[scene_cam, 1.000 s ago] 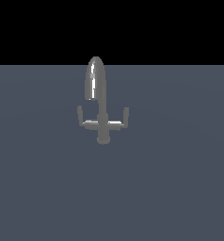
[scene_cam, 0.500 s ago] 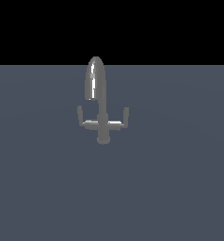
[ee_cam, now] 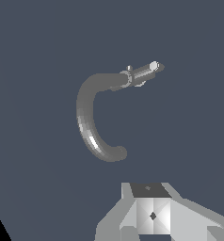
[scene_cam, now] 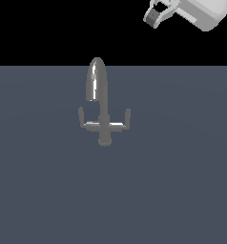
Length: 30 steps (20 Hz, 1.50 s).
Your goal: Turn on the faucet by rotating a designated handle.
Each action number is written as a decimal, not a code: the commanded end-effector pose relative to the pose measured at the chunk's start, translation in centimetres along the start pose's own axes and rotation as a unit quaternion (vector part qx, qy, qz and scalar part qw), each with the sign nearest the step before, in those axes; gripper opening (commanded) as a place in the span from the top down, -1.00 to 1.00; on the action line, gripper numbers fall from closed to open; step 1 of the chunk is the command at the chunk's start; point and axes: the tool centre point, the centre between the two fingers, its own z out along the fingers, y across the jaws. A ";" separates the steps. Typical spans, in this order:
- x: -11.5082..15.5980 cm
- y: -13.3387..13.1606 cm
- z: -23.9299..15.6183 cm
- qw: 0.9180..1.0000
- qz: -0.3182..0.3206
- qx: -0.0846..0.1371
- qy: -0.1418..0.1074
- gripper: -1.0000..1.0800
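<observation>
While the slate-grey floor (scene_cam: 182, 190) fills most of my exterior view, the arm's pale wrist housing (scene_cam: 208, 12) pokes in at that view's upper right corner, high above everything and well apart from the work. The faucet (scene_cam: 102, 107) stands upright near the middle of the floor, its glossy arched spout (scene_cam: 96, 78) curling over toward the exterior view's left, its round column (scene_cam: 104, 128) rising from a small base. The crossbar runs level across the column; the handle (scene_cam: 122, 121) I am after is the half on the exterior view's right, ending in a small upturned tab. The gripper (scene_cam: 156, 15) hangs clear of the faucet, touching nothing. From the wrist view I see the spout's whole C-shaped curve beyond the gripper's body (ee_cam: 154, 214), but I cannot tell whether the jaws are apart or together.
</observation>
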 end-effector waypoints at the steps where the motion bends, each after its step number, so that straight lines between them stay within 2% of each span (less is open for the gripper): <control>1: 1.5 0.6 0.6 1.000 0.010 0.026 -0.010 1.00; 9: 5.7 2.3 2.9 0.992 0.042 0.108 -0.042 1.00; 16: 9.3 3.8 5.4 0.978 0.070 0.181 -0.072 1.00; 23: 12.8 5.0 8.5 0.956 0.100 0.256 -0.103 1.00; 30: 16.1 5.9 12.2 0.923 0.131 0.334 -0.137 1.00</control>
